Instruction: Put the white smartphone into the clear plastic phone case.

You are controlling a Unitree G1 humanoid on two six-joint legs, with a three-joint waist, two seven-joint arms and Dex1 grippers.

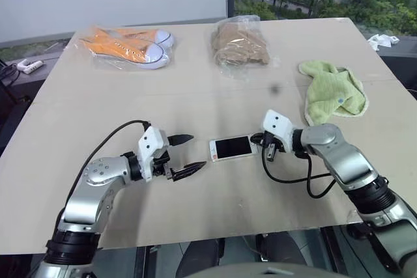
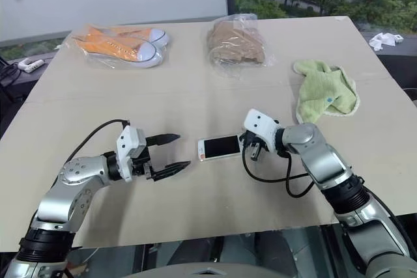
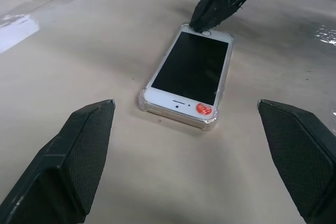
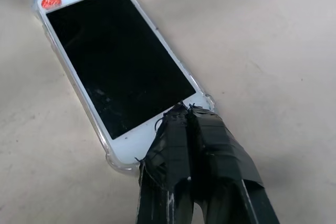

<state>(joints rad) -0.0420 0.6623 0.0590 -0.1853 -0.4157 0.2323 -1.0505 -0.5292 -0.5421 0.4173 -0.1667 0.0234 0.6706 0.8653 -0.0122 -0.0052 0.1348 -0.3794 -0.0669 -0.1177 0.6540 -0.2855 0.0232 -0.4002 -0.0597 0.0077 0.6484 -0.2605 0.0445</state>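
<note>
White smartphone [image 1: 231, 148] sat inside clear plastic phone case [image 3: 210, 125], centre frame on table [image 1: 195, 96].
Right gripper [image 4: 185, 113] clenched, tips pressing phone's home-button end; left gripper [image 1: 189, 154] spread wide, holding nothing.

- The right gripper's [image 4: 186, 114] closed fingers [image 4: 210, 145] covered the home-button end of the white smartphone [image 4: 118, 59] — the button itself lay hidden in the right wrist view.
- The print on the phone's red sticker [image 3: 203, 109] was too small to read.
- The brown contents of the clear bag [image 1: 240, 42] stayed unclear.
</note>
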